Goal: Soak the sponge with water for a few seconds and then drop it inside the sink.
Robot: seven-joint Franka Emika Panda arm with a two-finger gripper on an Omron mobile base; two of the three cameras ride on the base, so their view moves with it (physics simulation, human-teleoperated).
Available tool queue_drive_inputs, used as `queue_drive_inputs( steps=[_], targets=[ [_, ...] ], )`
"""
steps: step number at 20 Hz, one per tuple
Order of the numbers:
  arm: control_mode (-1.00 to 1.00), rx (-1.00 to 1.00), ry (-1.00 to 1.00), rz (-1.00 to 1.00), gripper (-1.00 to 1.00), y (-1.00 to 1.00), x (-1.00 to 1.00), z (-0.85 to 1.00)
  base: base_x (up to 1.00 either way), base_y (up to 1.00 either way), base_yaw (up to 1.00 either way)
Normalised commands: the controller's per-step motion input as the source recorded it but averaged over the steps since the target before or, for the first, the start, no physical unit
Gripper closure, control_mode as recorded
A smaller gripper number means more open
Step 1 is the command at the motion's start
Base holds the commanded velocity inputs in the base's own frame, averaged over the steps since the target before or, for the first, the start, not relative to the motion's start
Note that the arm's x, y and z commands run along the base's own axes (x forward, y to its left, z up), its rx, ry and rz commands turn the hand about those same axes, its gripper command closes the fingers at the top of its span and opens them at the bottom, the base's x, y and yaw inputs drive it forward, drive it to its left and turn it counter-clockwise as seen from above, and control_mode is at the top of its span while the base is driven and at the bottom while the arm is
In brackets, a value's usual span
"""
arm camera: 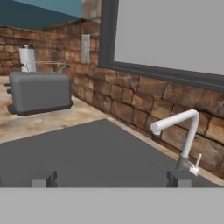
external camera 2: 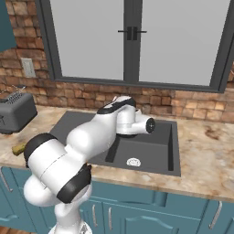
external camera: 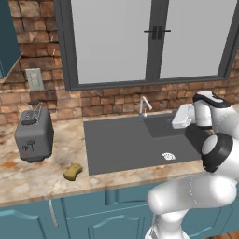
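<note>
sponge (external camera: 73, 172): on counter left of sink (external camera: 116, 144), long axis running near-left to far-right
gripper (arm camera: 109, 178): fingers wide apart, empty

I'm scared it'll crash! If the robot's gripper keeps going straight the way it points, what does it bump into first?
Probably the brick wall behind the sink, under the window. The gripper looks across the sink, with the faucet off to one side and the toaster to the other. Depth is hard to judge.

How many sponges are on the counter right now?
1. The sponge lies on the counter near its front edge, between the toaster and the sink. The arm may hide others.
</note>
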Motion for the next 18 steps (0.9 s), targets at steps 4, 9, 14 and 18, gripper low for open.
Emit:
queue_drive_inputs(
  steps=[4, 9, 14, 18],
  targets=[
    [-1.0, 0.0, -0.01, -0.02, -1.0, 0.0, 0.13, -0.07, 0.0, 0.0, 0.0],
    [-1.0, 0.0, 0.0, -0.01, -1.0, 0.0, 0.09, 0.0, 0.0, 0.0, 0.0],
    [-1.0, 0.0, 0.0, 0.0, -1.0, 0.0, 0.05, 0.0, 0.0, 0.0, 0.0],
    [-1.0, 0.01, -0.01, 0.0, -1.0, 0.01, 0.0, 0.0, 0.0, 0.0, 0.0]
  ],
)
